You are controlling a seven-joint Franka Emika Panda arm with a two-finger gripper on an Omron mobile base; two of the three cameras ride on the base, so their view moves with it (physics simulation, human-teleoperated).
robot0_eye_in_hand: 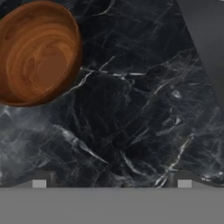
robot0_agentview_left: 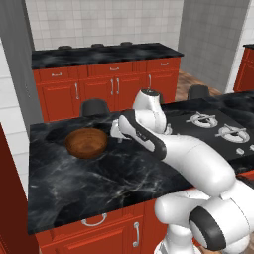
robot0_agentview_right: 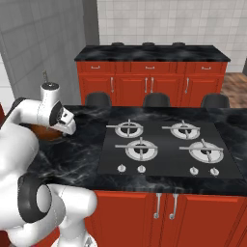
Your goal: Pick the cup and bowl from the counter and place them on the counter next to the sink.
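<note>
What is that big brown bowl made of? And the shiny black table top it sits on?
The bowl looks like wood: brown, with swirly grain rings inside and a soft shine, so probably polished or varnished. The counter looks like black marble or similar polished stone: dark, glossy, with thin white veins running through it. Since the picture is rendered, both are only how the surfaces look.

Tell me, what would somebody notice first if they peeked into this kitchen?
Probably the big white robot arm bending over the shiny black counter, with its end effector open right beside a round brown wooden bowl. The bowl sits alone on the counter's left part. Next, the eye goes to the black stove with four silver burners on the right, and the bright red cabinets along the back wall.
</note>
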